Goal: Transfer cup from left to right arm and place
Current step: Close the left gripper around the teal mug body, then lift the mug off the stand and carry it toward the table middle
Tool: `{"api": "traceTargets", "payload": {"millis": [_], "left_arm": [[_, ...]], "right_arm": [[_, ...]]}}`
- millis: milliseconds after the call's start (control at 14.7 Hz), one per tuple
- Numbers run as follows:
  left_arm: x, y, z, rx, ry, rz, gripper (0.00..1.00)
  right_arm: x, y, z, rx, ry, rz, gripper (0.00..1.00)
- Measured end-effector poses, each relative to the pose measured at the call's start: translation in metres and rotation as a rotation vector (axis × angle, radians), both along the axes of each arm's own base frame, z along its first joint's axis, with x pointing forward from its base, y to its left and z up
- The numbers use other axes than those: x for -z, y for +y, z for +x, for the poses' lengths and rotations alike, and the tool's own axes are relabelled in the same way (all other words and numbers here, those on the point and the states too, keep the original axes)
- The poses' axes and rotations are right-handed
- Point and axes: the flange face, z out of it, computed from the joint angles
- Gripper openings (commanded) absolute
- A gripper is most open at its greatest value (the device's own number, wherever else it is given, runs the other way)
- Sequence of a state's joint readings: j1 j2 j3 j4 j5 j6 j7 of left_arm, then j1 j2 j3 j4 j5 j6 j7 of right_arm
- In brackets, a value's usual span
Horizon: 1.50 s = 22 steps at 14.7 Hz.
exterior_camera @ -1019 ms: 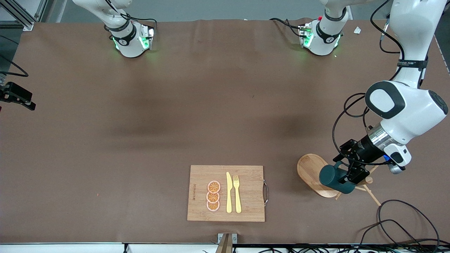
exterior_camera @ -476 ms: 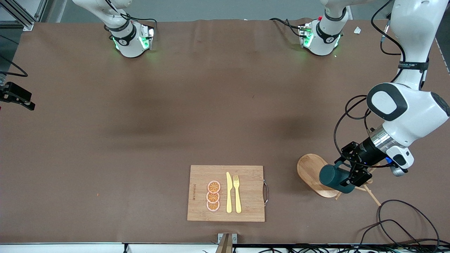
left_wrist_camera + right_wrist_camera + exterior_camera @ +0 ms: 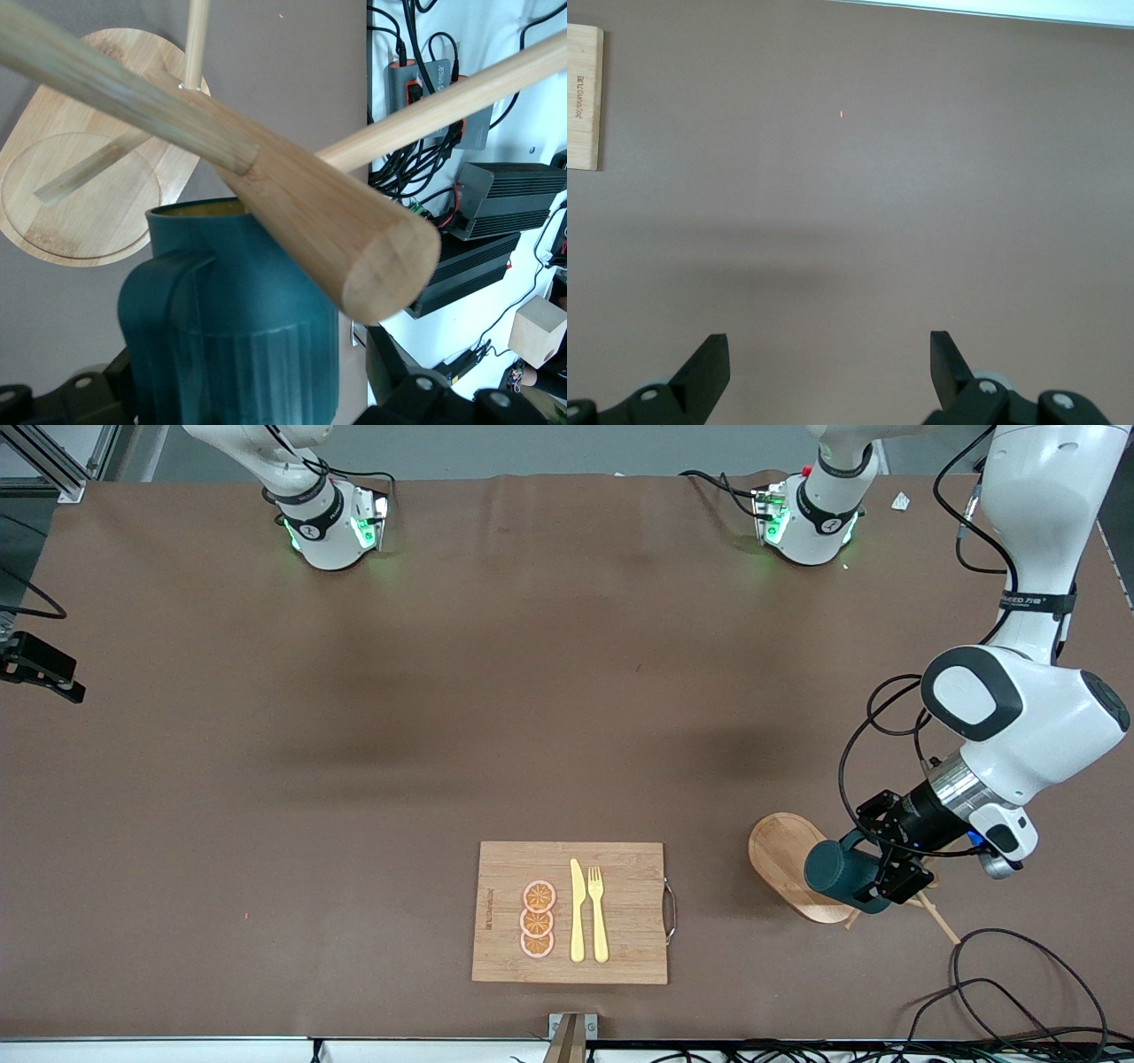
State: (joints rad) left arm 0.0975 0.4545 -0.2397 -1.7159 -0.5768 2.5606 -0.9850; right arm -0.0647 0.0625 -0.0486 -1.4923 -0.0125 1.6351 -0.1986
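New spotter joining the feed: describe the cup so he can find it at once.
Start at the cutting board near the front camera, then look toward the left arm's end of the table to the oval wooden stand. Over it, the left gripper is open around the cup tipped on its side: the only dark teal thing there, ribbed, with a loop handle.

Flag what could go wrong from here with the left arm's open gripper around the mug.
1. The teal mug hangs on a wooden mug rack, with a peg running right past its rim; pulling off-axis could catch the rim or handle and tip the rack's oval base.
2. The left gripper sits at the mug's side, so the mug may twist when lifted.
3. The right gripper waits open over bare table, away from any handover spot.
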Motion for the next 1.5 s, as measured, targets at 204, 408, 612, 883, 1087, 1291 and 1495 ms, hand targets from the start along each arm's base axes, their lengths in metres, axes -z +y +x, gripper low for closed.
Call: {"api": "traceTargets", "payload": {"millis": [204,408,612,883,1087,1291,1495], "left_arm": [[0.002,0.0,0.001,0.0,0.002,-0.001,0.99],[0.004,0.0,0.003,-0.001,0.003,-0.003,0.98],[0.008,0.0,0.006,-0.001,0.006,-0.005,0.95],[0.011,-0.004,0.007,0.003,0.008,-0.007,0.77],[0.01,-0.005,0.008,0.005,0.005,-0.008,0.69],[0.01,-0.005,0.008,0.005,0.004,-0.008,0.59],[0.008,-0.005,0.009,0.005,0.002,-0.009,0.54]], "right_arm": [[0.0,0.0,0.0,0.0,0.001,0.0,1.0],[0.0,0.0,0.0,0.0,0.001,0.0,1.0],[0.0,0.0,0.0,0.0,0.001,0.0,1.0],[0.0,0.0,0.0,0.0,0.001,0.0,1.0],[0.0,0.0,0.0,0.0,0.001,0.0,1.0],[0.0,0.0,0.0,0.0,0.001,0.0,1.0],[0.0,0.0,0.0,0.0,0.001,0.0,1.0]]}}
